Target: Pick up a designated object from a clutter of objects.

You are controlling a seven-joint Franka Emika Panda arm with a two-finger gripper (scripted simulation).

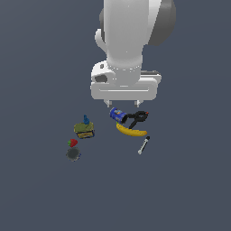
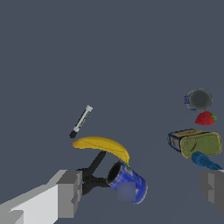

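The designated object, a squat can [image 1: 84,131] with an olive-green top and a dark blue and yellow label, lies at the exterior view's left of the clutter of objects; it also shows in the wrist view [image 2: 197,143]. A tiny blue cone [image 1: 86,119] rests against it. My gripper [image 1: 122,104] hangs open above the floor, over the bright blue can [image 1: 118,115] and the black clamp [image 1: 137,118], to the exterior view's right of the olive can. In the wrist view the gripper [image 2: 140,192] is wide apart with nothing held between its fingers [image 2: 65,197].
A yellow banana [image 1: 131,131] lies just in front of the blue can [image 2: 127,183] and the clamp [image 2: 92,175]. A white-black marker [image 1: 144,145] lies beyond the banana. A red strawberry [image 1: 72,143] and a grey disc [image 1: 73,154] sit near the olive can.
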